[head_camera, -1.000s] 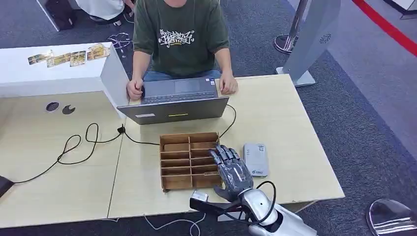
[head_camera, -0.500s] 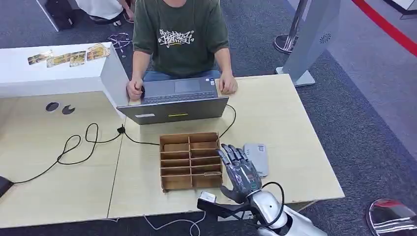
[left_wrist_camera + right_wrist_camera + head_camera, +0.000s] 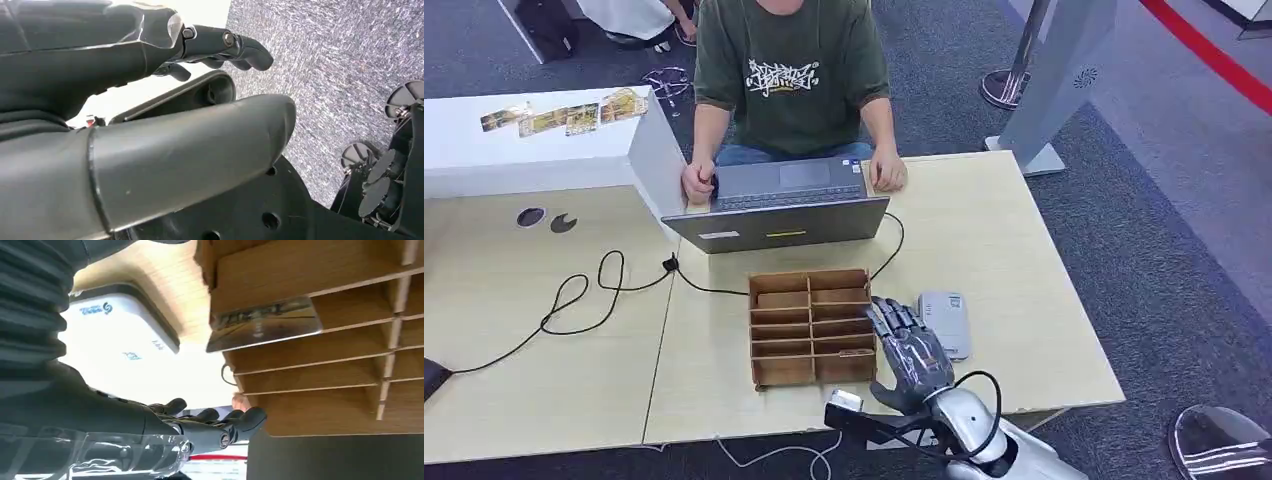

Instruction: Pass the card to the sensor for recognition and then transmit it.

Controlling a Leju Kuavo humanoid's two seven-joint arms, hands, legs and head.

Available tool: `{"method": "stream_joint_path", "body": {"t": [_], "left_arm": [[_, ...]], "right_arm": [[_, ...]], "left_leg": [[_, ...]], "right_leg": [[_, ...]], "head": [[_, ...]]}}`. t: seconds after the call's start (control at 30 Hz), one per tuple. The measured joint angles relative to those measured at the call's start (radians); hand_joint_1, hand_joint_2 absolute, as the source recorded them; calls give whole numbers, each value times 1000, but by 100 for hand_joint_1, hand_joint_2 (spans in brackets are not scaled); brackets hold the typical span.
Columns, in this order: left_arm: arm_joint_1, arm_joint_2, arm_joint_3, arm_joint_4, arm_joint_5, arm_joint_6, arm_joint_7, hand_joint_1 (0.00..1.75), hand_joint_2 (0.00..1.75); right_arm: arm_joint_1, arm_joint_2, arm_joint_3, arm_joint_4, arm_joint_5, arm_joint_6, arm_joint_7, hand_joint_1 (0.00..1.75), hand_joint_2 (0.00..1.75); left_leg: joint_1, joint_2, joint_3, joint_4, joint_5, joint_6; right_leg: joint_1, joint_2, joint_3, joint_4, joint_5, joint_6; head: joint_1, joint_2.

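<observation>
My right hand hovers over the counter, between the slotted rack at its 9 o'clock and the sensor at its 2 o'clock. A card lies in a rack slot nearest my hand. At 12 o'clock behind the rack stands a laptop, a person seated beyond it. A cable trails across the counter at 9 o'clock.
</observation>
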Motion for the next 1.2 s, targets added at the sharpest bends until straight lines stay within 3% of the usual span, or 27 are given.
{"method": "stream_joint_path", "body": {"t": [0.27,0.97,1.0,1.03,1.07,1.2], "left_arm": [[0,0,0,0,-3,0,0,0,0],[0,0,0,0,-3,-1,0,0,0],[0,0,0,0,-3,-1,0,0,0],[0,0,0,0,-3,-1,0,0,0],[0,0,0,0,-3,-1,0,0,0],[0,0,0,0,-3,-1,0,0,0]], "right_arm": [[-19,53,1,32,-34,-11,-21,0,175],[-19,63,2,52,-34,-20,-13,3,175],[-19,63,2,52,-34,-20,-12,23,175],[-19,63,2,52,-34,-20,-11,87,175],[-19,63,2,52,-34,-20,-11,136,175],[-19,63,2,52,-34,-20,-11,134,175]], "left_leg": [[0,0,0,0,0,0],[0,0,0,0,0,0],[0,0,0,0,0,0],[0,0,0,0,0,0],[0,0,0,0,0,0],[0,0,0,0,0,0]], "right_leg": [[0,0,0,0,0,0],[0,0,0,0,0,0],[0,0,0,0,0,0],[0,0,0,0,0,0],[0,0,0,0,0,0],[0,0,0,0,0,0]], "head": [[0,0],[0,0],[0,0],[0,0],[0,0],[0,0]]}}
